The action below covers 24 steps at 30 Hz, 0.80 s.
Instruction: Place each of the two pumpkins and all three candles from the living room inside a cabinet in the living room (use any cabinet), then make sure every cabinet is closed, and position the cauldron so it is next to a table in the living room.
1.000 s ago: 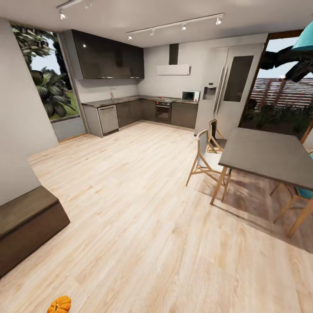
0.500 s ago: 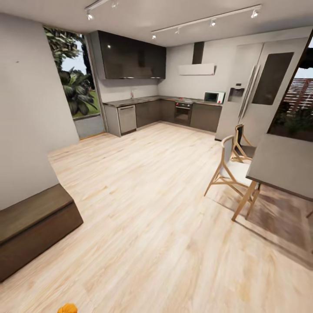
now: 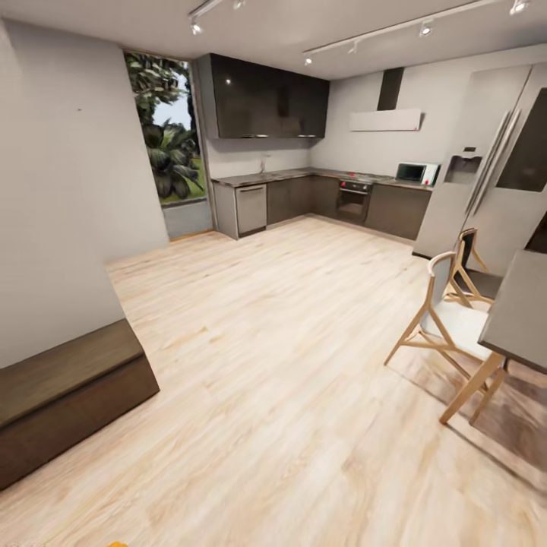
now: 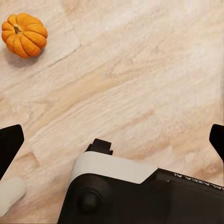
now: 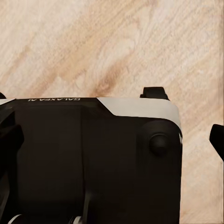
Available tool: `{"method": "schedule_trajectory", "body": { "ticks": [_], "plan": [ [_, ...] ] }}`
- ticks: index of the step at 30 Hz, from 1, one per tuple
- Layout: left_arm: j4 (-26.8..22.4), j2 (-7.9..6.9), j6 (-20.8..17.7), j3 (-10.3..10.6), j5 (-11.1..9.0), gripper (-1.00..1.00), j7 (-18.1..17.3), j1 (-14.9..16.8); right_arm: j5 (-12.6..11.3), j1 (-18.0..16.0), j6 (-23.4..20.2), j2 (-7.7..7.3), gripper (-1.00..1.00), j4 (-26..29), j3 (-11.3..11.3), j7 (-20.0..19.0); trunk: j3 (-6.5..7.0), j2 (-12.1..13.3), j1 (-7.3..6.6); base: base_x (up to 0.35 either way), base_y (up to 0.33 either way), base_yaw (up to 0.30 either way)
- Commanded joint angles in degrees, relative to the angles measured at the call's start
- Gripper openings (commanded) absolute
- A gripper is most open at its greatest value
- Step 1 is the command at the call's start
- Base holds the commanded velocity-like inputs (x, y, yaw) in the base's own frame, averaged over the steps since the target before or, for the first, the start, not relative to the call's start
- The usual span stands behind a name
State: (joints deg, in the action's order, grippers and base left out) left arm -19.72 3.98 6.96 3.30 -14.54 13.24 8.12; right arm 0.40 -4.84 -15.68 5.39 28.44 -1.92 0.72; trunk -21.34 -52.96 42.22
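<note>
From my head camera I look across a wide pale wood floor (image 3: 289, 380) toward a kitchen at the far wall. A long low dark brown cabinet (image 3: 64, 399) sits at the lower left of the frame against the grey wall, its fronts shut as far as I can see. At the very bottom edge, left of centre, a thin orange sliver (image 3: 118, 544) peeks in; it is too small to say for sure, though the colour matches the pumpkin. At the right edge a grey dining table (image 3: 520, 319) with wooden legs cuts into the frame, and a wooden chair (image 3: 448, 323) with a pale seat stands just beside it. Dark kitchen units (image 3: 334, 199) fill the background, with a tall fridge (image 3: 494, 182) at the upper right.

In my left wrist view, one pumpkin (image 4: 24, 34) lies on the floor in the upper left corner, stem up, well apart from my left claw (image 4: 112, 140). Its dark fingertips (image 4: 9, 144) show at opposite edges of the frame, spread wide, holding nothing.

In my right wrist view, part of my body blocks much of the picture, with floor boards beyond. My right claw (image 5: 112, 140) is also spread wide and empty, one dark fingertip (image 5: 217, 138) showing at the right edge.
</note>
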Motion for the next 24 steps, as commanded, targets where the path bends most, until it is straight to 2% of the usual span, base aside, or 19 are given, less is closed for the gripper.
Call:
{"method": "schedule_trajectory", "body": {
  "ticks": [1, 7, 17, 24],
  "plan": [
    [0.0, -0.02, 0.2, 0.4, -0.5, 1.0, 0.3, 0.0, 0.0, 0.0, -0.3, 0.05, 1.0, 0.1, -0.2, 0.1, -0.06, 0.0, 0.03, 0.301, -0.225, 0.265],
    [0.0, -0.02, 0.2, 0.4, -0.5, 1.0, 0.3, 0.1, 0.0, 0.0, -0.3, 0.06, 1.0, 0.1, -0.2, 0.1, -0.06, 0.0, 0.03, 0.221, -0.104, 0.265],
    [0.0, -0.02, 0.2, 0.4, -0.5, 1.0, 0.3, 0.0, 0.0, 0.0, -0.4, 0.06, 1.0, 0.1, -0.2, 0.1, -0.06, 0.0, 0.03, 0.03, -0.014, 0.265],
    [0.0, -0.02, 0.2, 0.4, -0.6, 1.0, 0.3, 0.0, 0.0, 0.0, -0.4, 0.06, 1.0, 0.1, -0.2, 0.1, -0.06, 0.0, 0.03, 0.118, -0.195, 0.265]
  ]
}}
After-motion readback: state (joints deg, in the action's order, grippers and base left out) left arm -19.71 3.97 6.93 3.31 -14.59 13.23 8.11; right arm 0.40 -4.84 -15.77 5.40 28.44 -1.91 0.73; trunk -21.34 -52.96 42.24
